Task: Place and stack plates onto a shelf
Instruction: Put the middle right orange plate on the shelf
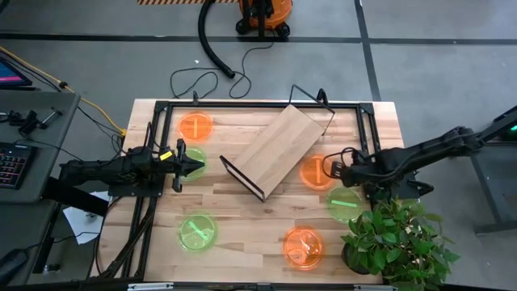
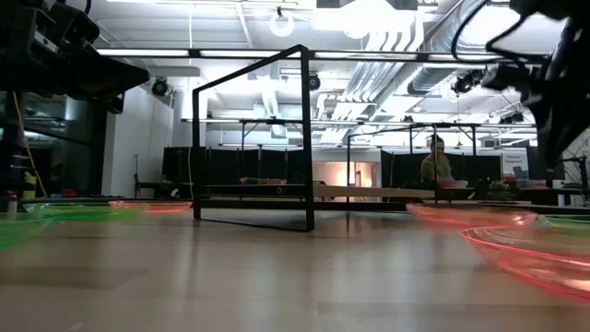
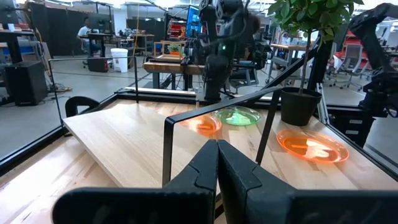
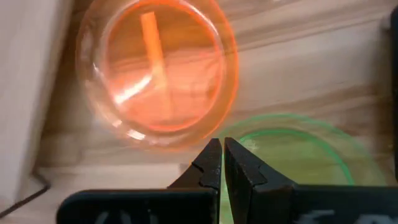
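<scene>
Green plate [image 1: 192, 164] partly under the left claw [image 1: 197, 166], perhaps blurred orange plate [image 4: 158, 71] beside shelf edge.

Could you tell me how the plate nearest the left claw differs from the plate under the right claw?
The plate by the left claw is green and lies left of the shelf; the one under the right claw is orange and lies right of it. Both are round and translucent, resting flat on the table.
</scene>
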